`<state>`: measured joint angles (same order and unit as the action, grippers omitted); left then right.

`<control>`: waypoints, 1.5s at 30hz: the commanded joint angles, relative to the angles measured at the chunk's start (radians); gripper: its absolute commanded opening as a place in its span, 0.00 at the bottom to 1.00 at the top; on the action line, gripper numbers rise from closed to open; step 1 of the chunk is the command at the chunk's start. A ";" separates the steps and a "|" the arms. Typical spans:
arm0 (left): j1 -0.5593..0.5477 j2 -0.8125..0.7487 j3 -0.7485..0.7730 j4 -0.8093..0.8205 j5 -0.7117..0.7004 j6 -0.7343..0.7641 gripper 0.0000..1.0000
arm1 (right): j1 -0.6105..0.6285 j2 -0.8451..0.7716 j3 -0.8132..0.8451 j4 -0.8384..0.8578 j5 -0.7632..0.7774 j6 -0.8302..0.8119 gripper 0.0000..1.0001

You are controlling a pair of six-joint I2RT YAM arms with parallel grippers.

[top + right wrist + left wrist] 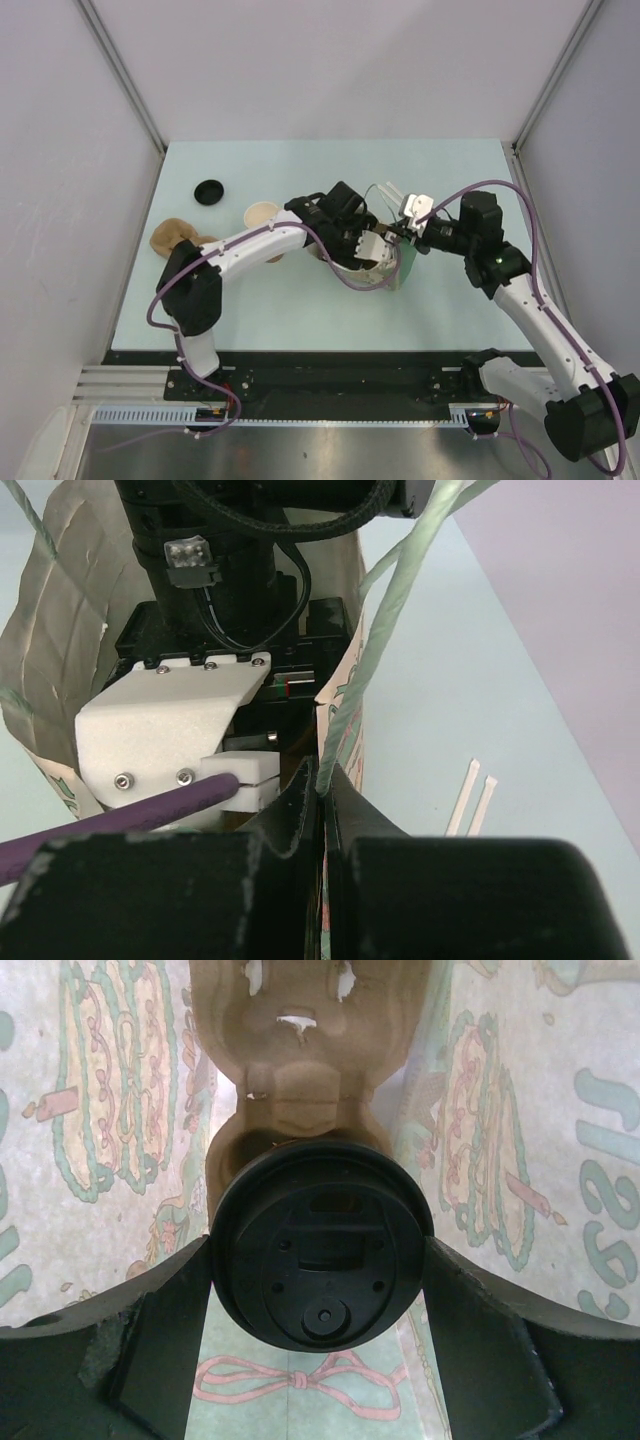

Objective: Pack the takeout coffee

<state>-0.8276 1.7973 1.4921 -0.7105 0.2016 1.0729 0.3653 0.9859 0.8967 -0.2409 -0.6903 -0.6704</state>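
- Lower the small brown kraft paper cup with its round black plastic lid (322,1290) straight and upright into a socket of the brown moulded-pulp carrier (300,1080) inside the printed paper bag (110,1110). Let go only once it is seated.
- The right end effector (322,800) is clenched on the bag's wall, which should hold the mouth open.
- The left end effector (318,1260) grasps the cup at its lid, inside the bag, just above the carrier.
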 commanded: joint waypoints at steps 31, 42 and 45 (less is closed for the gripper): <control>0.094 0.352 0.275 -0.207 0.071 0.049 0.05 | -0.183 0.183 0.031 0.144 -0.186 0.081 0.00; 0.084 0.205 0.319 -0.191 0.111 -0.031 0.57 | -0.183 0.194 0.036 0.189 -0.193 0.130 0.00; 0.081 0.185 0.335 -0.187 0.114 -0.047 0.64 | -0.175 0.200 0.042 0.187 -0.202 0.140 0.00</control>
<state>-0.7612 2.0384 1.8107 -0.8845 0.3332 1.0615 0.1802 1.1698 0.9100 -0.0715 -0.8501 -0.5598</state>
